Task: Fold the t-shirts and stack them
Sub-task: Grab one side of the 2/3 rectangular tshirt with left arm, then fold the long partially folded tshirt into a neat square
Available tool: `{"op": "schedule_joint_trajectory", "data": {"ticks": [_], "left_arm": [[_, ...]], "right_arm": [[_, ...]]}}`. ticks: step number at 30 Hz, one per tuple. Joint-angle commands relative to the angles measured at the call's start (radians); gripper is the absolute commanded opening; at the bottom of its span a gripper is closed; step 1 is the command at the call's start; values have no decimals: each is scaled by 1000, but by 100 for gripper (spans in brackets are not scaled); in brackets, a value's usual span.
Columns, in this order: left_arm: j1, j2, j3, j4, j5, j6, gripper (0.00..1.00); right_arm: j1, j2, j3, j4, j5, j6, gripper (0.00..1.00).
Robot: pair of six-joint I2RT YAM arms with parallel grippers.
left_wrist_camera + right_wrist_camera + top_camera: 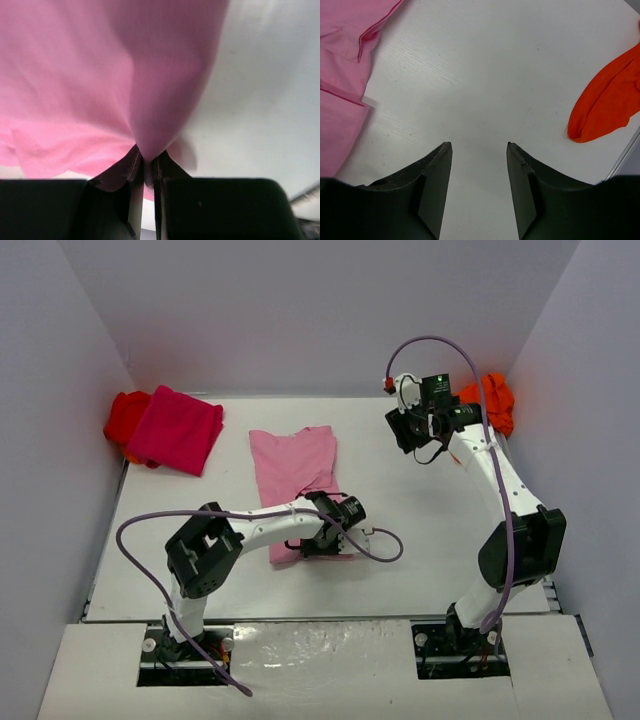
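Observation:
The light pink t-shirt (pixel 292 465) lies spread in the middle of the table, its near end under my left arm. My left gripper (pixel 322 543) sits at that near end. In the left wrist view the left gripper (pixel 148 161) is shut on a pinched fold of the light pink t-shirt (pixel 100 75), which rises from the jaws. My right gripper (pixel 410 430) hangs open above bare table at the back right. Nothing lies between its fingers (pixel 479 145). The pink t-shirt's edge (pixel 340 60) shows to its left, the orange t-shirt (pixel 607 102) to its right.
A folded magenta t-shirt (pixel 178 428) lies at the back left, partly over a red t-shirt (pixel 124 418) in the corner. The orange t-shirt (pixel 496 400) is bunched in the back right corner. White walls (pixel 60 390) enclose the table on three sides.

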Motion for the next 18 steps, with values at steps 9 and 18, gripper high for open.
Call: {"op": "schedule_joint_trajectory", "data": {"ticks": [9, 18], "left_arm": [[-10, -149, 301, -444, 383, -14, 0], [66, -73, 457, -550, 426, 56, 0]], "right_arm": [[-3, -119, -26, 37, -3, -8, 45], [-1, -150, 0, 18, 9, -21, 46]]}}
